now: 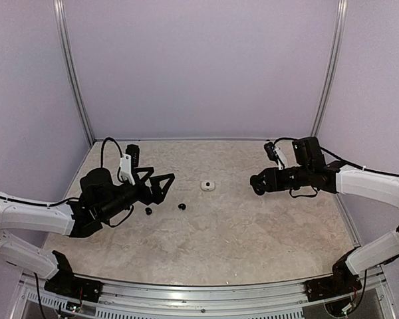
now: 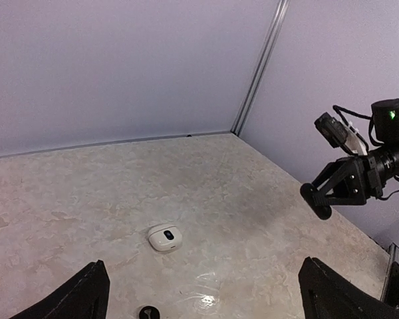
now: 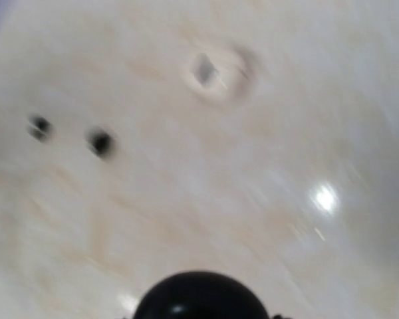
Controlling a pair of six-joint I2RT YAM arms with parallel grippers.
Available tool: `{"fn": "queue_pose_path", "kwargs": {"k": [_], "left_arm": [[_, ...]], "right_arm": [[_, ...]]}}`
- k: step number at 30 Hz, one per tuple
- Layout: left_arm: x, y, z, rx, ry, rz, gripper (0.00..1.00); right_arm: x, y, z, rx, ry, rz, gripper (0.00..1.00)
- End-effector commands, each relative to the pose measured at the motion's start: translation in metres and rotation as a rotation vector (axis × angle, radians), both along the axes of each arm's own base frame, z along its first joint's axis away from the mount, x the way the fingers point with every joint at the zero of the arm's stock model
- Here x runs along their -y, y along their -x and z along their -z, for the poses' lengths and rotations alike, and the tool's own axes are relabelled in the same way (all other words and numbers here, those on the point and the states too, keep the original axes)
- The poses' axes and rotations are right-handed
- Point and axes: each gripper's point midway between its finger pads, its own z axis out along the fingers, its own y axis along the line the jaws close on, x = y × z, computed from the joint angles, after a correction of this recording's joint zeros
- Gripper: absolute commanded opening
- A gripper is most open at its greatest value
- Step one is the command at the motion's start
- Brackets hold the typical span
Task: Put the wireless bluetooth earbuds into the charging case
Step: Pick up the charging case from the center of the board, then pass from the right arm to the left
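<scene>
Pale lilac walls (image 1: pixel 199 66) enclose a beige marbled table top (image 1: pixel 239 239).

1. Task items. Two tiny glossy black rounded earbuds lie apart on the table top, left of centre: left-hand earbud (image 1: pixel 148 211), right-hand earbud (image 1: pixel 182 207). The small white pebble-shaped charging case (image 1: pixel 207 185) sits near the centre, right of and slightly farther back than both earbuds, touching neither. Whether its lid is open cannot be told.

2. Left gripper (image 1: pixel 163 187). Jaws are spread to full width and hold nothing. The fingers hang high above the table, roughly over the earbuds.

3. Right gripper (image 1: pixel 257 184). It hovers to the right of the charging case, well apart from the earbuds. Its jaw width cannot be told, since the wrist view is blurred. A black rounded object is held.

4. Governing relation. The earbuds lie on a left-to-right line, roughly beneath the left gripper. The left arm is judged the nearer arm for the pick, and the case lies onward in the same direction.
</scene>
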Motion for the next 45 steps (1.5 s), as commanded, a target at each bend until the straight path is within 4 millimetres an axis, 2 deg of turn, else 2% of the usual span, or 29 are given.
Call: {"fn": "queue_pose_path", "kwargs": {"k": [1,3,6,16,22,27,34,45], "left_arm": [[0.026,0.022,-0.014,0.155,-0.032,0.058,0.99],[0.035,0.023,-0.013,0.162,-0.026,0.051,0.99],[0.046,0.028,-0.02,0.211,0.026,0.04,0.99],[0.103,0.034,-0.032,0.315,0.088,0.154,0.96],[0.131,0.035,-0.024,0.336,0.049,0.186,0.92],[0.142,0.033,-0.015,0.326,0.021,0.173,0.89],[0.154,0.033,-0.014,0.337,0.021,0.173,0.87],[0.153,0.018,-0.016,0.337,0.022,0.096,0.77]], "right_arm": [[-0.015,-0.01,-0.09,0.177,-0.299,0.039,0.33],[-0.019,-0.009,-0.11,0.202,-0.402,0.084,0.32],[-0.026,-0.01,-0.123,0.202,-0.493,0.166,0.33],[-0.083,0.016,-0.121,0.139,-0.684,0.17,0.38],[-0.098,0.02,-0.123,0.144,-0.709,0.193,0.42],[-0.102,0.025,-0.123,0.146,-0.73,0.216,0.43],[-0.11,0.027,-0.117,0.123,-0.756,0.22,0.43],[-0.12,0.033,-0.114,0.097,-0.777,0.199,0.43]]}}
